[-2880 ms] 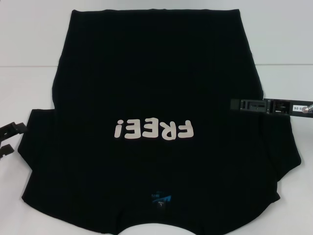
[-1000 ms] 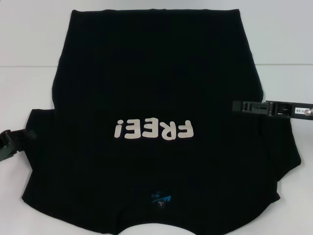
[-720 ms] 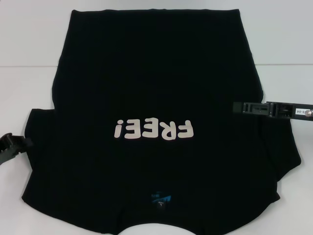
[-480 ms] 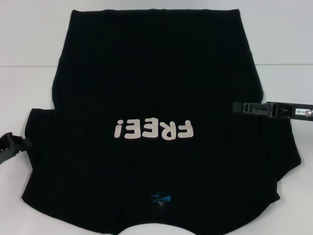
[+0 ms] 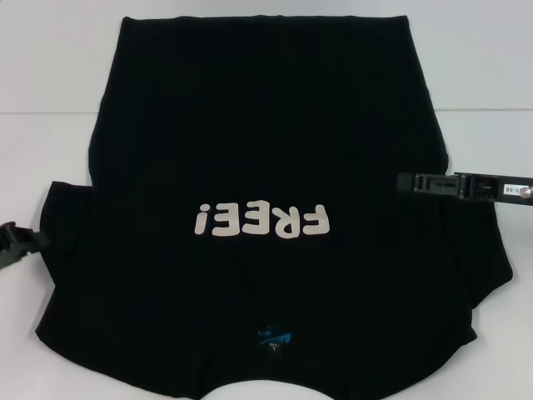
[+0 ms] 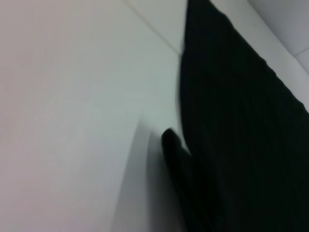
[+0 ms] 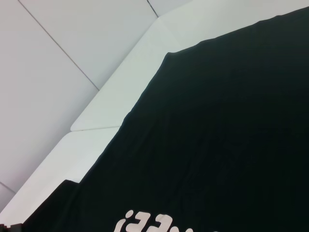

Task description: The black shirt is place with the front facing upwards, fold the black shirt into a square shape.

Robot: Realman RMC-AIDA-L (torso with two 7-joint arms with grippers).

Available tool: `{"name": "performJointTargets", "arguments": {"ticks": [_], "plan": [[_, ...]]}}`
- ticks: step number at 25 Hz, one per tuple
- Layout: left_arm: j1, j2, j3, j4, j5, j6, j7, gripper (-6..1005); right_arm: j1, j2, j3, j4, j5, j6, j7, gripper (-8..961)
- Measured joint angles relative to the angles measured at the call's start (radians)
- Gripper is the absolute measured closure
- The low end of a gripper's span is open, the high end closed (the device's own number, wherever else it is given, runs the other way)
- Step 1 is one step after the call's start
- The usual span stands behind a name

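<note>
Shirt lying flat on a white desk, folding not yet begun

One black shirt (image 5: 266, 150) is lying spread out front-up on the white desk (image 5: 50, 75), its collar and small blue neck label (image 5: 273, 337) nearest the robot, one cream "FREE!" print (image 5: 261, 221) showing across the chest. No fold is showing yet, so every fold toward the square shape is judged to be outstanding. Two grippers are working: the left gripper (image 5: 21, 243) is sitting low at the edge of the shirt's left sleeve, and the right gripper (image 5: 408, 182) is hovering over the right side of the body; the left is nearly closed; whether the right is wide or narrow cannot be told
</note>
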Motion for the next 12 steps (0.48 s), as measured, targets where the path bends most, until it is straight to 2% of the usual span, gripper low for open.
{"name": "performJointTargets", "arguments": {"ticks": [4, 8, 12], "plan": [[-0.002, 0.006, 0.003, 0.051, 0.042, 0.003, 0.003, 955, 0.000, 0.000, 0.000, 0.000, 0.000, -0.001, 0.000, 26], [-0.012, 0.044, 0.003, 0.052, 0.072, 0.001, -0.020, 955, 0.000, 0.000, 0.000, 0.000, 0.001, -0.002, 0.000, 26], [-0.022, 0.063, 0.000, 0.055, 0.116, -0.010, -0.044, 955, 0.000, 0.000, 0.000, 0.000, 0.001, -0.002, 0.000, 25]]}}
